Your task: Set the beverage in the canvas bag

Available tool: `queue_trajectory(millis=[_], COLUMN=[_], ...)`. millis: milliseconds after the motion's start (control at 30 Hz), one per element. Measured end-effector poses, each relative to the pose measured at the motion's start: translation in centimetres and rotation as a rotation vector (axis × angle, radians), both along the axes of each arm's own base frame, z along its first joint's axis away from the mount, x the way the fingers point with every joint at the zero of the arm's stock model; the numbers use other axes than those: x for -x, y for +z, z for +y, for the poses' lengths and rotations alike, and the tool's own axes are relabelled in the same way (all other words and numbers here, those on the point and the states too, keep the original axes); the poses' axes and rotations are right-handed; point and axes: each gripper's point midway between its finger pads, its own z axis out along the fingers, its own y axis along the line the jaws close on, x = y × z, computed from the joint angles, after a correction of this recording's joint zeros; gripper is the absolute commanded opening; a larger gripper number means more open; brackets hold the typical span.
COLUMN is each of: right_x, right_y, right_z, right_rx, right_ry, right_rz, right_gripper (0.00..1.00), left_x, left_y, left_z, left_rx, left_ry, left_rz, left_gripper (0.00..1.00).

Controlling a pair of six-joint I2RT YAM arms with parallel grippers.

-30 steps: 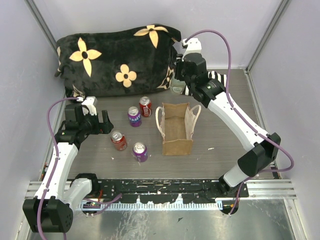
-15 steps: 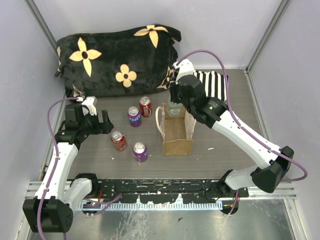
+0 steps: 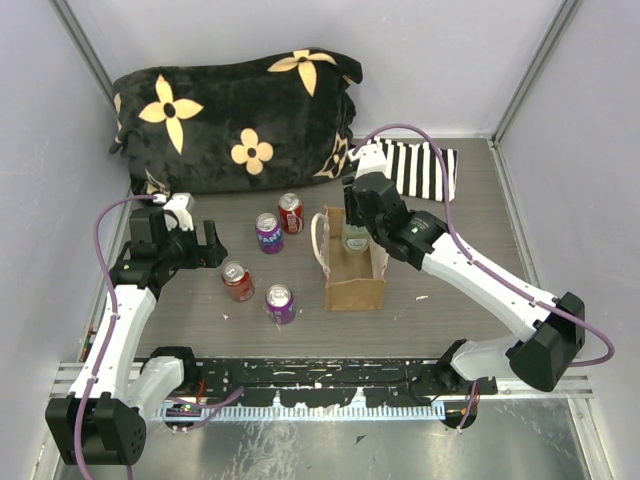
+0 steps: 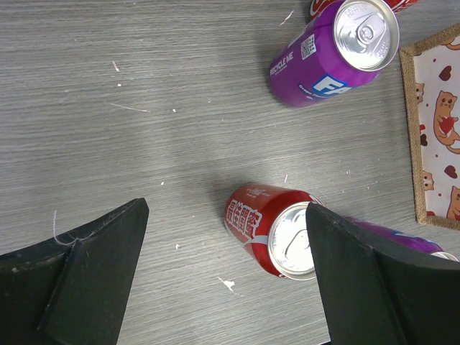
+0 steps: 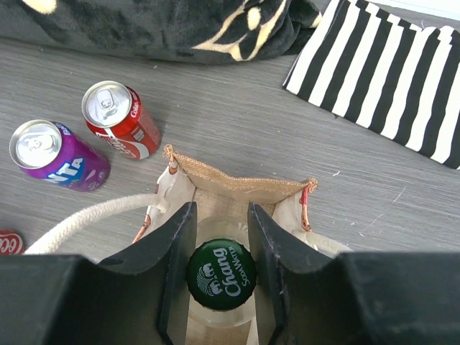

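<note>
The right tool (image 5: 221,215) is clamped on a green-capped Chang bottle (image 5: 221,274) in the mouth of the tan canvas bag (image 5: 237,188); only the wrist view shows the cap's lettering. The left tool (image 4: 226,208) hangs spread above a red can (image 4: 262,226) on the grey counter (image 4: 144,108).

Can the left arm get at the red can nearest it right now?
Probably yes. The left gripper is open, and the upright red can stands just ahead of its fingers on bare table. A purple can sits close beside it, though.
</note>
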Motion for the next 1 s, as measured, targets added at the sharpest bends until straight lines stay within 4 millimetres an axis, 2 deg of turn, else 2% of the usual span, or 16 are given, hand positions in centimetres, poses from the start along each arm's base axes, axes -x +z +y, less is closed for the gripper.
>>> queue_trajectory(millis=[200, 733, 1000], right_x=[-0.7, -2.3, -3.1], right_y=[-0.3, -5.1, -6.0], right_z=[0.6, 1.9, 2.4], right_rx=[-0.028, -0.016, -0.016], right_ry=[-0.006, -0.030, -0.039], right_rz=[-0.022, 0.005, -0.002], right_gripper=[0.01, 0.01, 0.01], left_x=[0.0, 0.0, 0.0], left_y=[-0.1, -0.2, -0.2], left_z=[0.0, 0.0, 0.0], left_rx=[0.001, 0.002, 0.003], left_ry=[0.002, 0.001, 0.000], left_rz=[0.003, 0.009, 0.010], left_gripper=[0.98, 0.98, 0.98])
